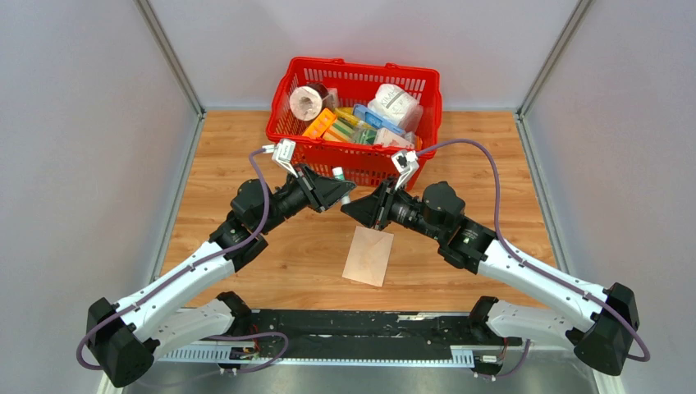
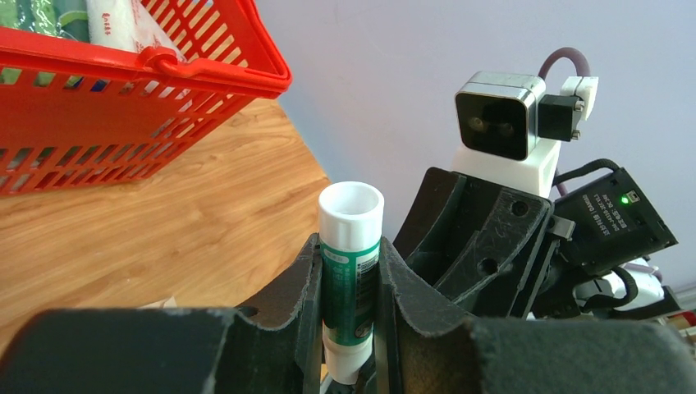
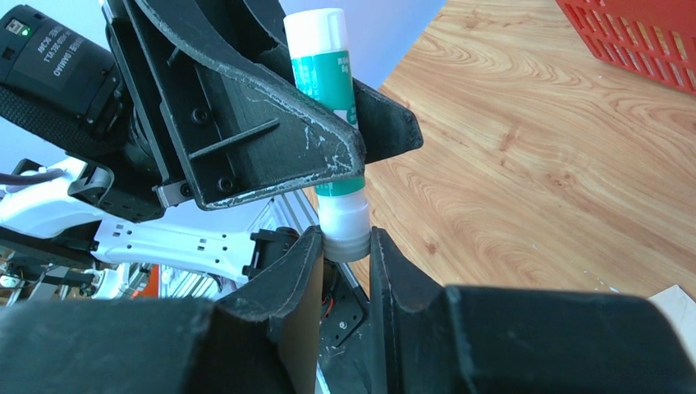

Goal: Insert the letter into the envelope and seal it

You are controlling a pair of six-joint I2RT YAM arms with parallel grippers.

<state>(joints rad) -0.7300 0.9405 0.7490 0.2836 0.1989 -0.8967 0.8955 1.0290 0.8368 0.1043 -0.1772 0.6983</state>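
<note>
The tan envelope (image 1: 368, 255) lies flat on the wooden table, just below both grippers; one corner of it (image 3: 677, 300) shows in the right wrist view. The letter is hidden. Above the table, my left gripper (image 1: 341, 190) (image 2: 350, 246) is shut on the green middle of a green-and-white glue stick (image 1: 338, 174) (image 2: 350, 279) (image 3: 322, 74), which it holds level. My right gripper (image 1: 354, 207) (image 3: 345, 238) meets it from the right, jaws shut on the stick's front white end.
A red basket (image 1: 361, 156) (image 2: 123, 98) (image 3: 640, 33) full of rolls and packets stands at the back of the table, right behind the grippers. Grey walls close in the table on the left, right and back.
</note>
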